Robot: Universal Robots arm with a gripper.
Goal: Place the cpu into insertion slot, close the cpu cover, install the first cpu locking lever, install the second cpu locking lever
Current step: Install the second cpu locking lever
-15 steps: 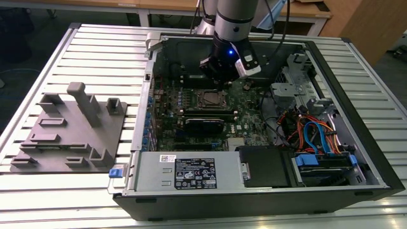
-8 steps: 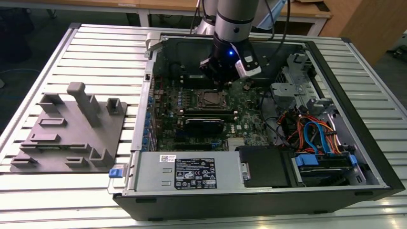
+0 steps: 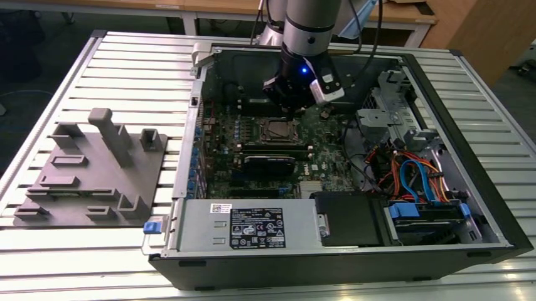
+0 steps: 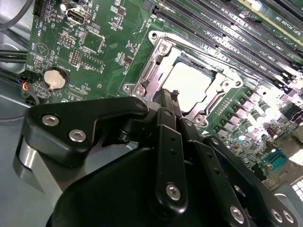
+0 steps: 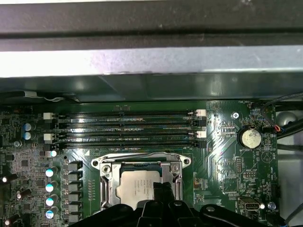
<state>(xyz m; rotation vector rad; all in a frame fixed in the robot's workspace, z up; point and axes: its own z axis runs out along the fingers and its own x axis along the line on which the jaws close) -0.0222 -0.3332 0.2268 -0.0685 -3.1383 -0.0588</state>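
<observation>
The cpu point(image 4: 189, 85) lies flat in the insertion slot point(image 4: 156, 40) on the green board, its pale metal top showing. The silver cpu cover point(image 4: 218, 90) lies down around it as a frame. In the first wrist view the cpu point(image 5: 135, 187) and cover point(image 5: 109, 185) sit just past my black fingers point(image 5: 161, 190). My gripper point(image 4: 169, 97) hangs over the socket's edge, fingers shut together with nothing visible between them. In the exterior view the gripper point(image 3: 289, 106) reaches into the open case just above the insertion slot point(image 3: 277, 130).
Long black memory slots point(image 5: 128, 127) run beside the socket. A coin battery point(image 5: 249, 138) sits on the board. The case wall point(image 5: 151, 61) rises behind. Cables point(image 3: 410, 175), a power supply point(image 3: 243, 229) and a grey fixture plate point(image 3: 92, 169) on the exterior view's left.
</observation>
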